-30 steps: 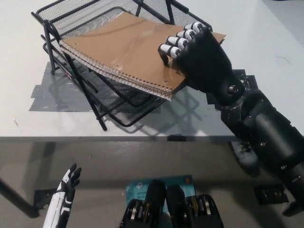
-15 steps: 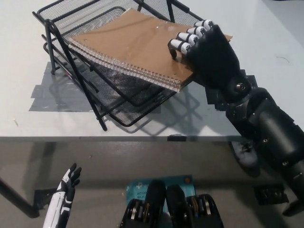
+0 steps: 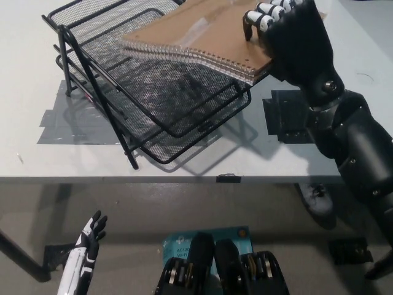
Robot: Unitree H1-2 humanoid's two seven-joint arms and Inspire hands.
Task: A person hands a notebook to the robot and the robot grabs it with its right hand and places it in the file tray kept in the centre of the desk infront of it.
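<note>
place: looking like an office or robot test lab | desk: a plain white desk (image 3: 184, 160) is carrying a black wire-mesh file tray (image 3: 153, 92) | tape: grey tape patches (image 3: 67, 126) are sticking to the desktop | floor: grey carpet-like flooring (image 3: 153, 209) is showing below the desk edge

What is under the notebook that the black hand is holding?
Under the spiral notebook, held by the right hand, is the black mesh file tray. Its top tier looks empty where visible; the notebook covers its far corner.
</note>
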